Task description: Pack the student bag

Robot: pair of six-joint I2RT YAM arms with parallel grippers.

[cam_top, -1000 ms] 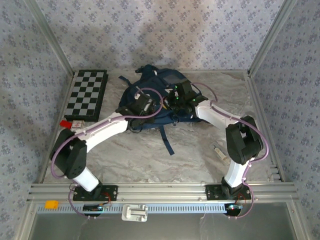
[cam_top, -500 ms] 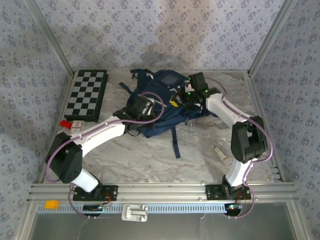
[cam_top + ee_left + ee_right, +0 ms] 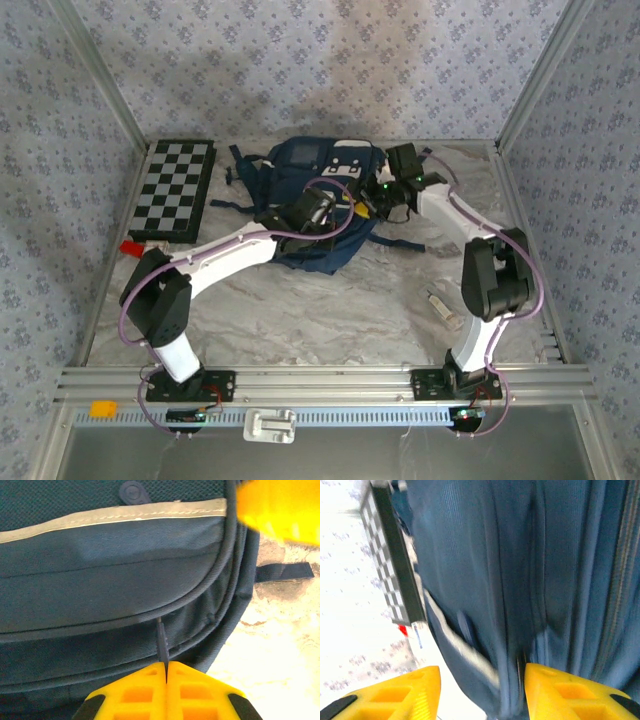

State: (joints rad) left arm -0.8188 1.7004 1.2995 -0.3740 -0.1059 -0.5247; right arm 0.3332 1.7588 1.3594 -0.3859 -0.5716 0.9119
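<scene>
The large navy blue fabric backpack (image 3: 312, 158) lies at the far middle of the marbled surface (image 3: 300, 310), just right of the black-and-white chequered board (image 3: 175, 188). The left hand (image 3: 166, 666) is clenched on the thin dark zipper pull (image 3: 161, 640) below the front pocket. The right hand (image 3: 482, 674) is spread, and navy fabric is seen between its fingers but is not pinched.

The step in hand is judged to be the opening of a zipper. The pull should be drawn along the curve of its track rather than away from it, while the fabric beside it is pinned by the right hand so that the bag is not dragged.

Compared with a second ago, the backpack has been turned. Its strap no longer trails toward the near edge, and the right hand has been carried to the bag's far right.
</scene>
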